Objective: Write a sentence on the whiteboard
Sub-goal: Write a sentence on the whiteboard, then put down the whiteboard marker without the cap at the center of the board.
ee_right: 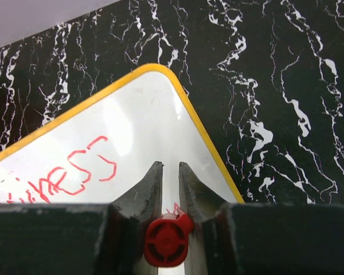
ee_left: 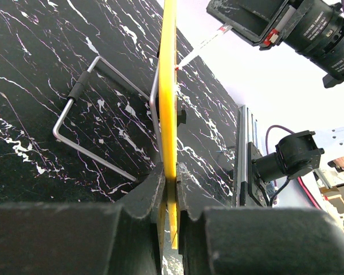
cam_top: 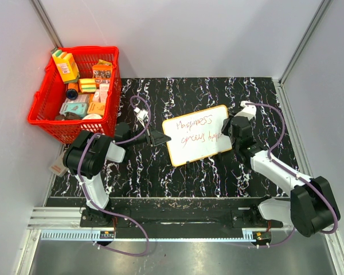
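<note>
Mid-frame, the left gripper (ee_left: 170, 175) is pinching the likely light, stiff whiteboard (cam_top: 198, 134) by its rim, the right gripper (ee_right: 171, 172) squeezing a marker (ee_right: 166, 242).

place: robot lab test cell | evidence: plain white partition walls (cam_top: 189, 34), aluminium mounting rail (cam_top: 63, 216), black marbled table (cam_top: 218, 177)

Edge-on whiteboard (ee_left: 168, 86) in left gripper (ee_left: 169, 171)
</note>
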You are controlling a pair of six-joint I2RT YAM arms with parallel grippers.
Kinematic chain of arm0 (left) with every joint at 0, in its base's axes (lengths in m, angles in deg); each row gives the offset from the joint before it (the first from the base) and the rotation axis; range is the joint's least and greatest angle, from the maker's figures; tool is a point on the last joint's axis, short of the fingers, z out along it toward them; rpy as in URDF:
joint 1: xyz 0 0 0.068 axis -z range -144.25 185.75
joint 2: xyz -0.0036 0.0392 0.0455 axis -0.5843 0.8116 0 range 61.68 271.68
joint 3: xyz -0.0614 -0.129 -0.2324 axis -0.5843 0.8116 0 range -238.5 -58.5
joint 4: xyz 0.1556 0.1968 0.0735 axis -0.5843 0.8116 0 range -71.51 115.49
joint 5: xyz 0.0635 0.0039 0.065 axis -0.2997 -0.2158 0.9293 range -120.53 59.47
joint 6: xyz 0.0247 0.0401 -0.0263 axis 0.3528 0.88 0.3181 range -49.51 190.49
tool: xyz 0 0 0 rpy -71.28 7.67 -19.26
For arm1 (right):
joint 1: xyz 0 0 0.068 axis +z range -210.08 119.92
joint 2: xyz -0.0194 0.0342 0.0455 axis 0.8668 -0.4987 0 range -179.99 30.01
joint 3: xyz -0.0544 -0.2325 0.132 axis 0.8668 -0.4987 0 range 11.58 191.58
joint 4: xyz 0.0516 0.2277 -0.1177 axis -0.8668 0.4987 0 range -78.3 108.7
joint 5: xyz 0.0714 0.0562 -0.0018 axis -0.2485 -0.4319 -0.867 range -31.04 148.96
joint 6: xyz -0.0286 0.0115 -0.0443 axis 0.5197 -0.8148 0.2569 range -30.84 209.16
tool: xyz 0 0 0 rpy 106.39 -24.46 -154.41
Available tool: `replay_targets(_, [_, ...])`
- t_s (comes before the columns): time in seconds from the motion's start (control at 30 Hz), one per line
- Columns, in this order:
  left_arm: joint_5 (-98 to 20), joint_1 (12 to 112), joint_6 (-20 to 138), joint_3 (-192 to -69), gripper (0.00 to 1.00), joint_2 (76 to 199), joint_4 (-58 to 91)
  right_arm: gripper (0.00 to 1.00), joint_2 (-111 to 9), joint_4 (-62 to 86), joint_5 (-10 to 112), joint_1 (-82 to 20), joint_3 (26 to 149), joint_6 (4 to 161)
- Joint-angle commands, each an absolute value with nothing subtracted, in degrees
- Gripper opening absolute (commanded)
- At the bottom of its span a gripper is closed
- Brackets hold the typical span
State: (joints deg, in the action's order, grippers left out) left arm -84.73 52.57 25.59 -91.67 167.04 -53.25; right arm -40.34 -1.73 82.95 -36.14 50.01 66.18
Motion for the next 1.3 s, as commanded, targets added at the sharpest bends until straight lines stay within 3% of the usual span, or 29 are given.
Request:
replay_targets(0.0, [-85.9,53.1,28.0,-91.5,0.00,164.7,-60.0,0.00,-39.1,-0.8,82.4,-36.6,48.8,64.7])
replay_targets(0.73, [-85.9,53.1,28.1,-91.4,0.00,164.5,-60.0,0.00,-34.6,-0.7,86.9,-37.7,50.8,67.1])
replay_targets(1.13, [-85.7,53.2,28.2,-91.6,0.00,164.6,-59.6,0.00,-15.4,6.9,80.5,-37.7,45.0,63.9])
replay_targets(1.27, [-85.1,53.4,29.3,-91.3,0.09,163.7,-58.6,0.00,-11.1,11.2,78.6,-37.7,44.3,62.5])
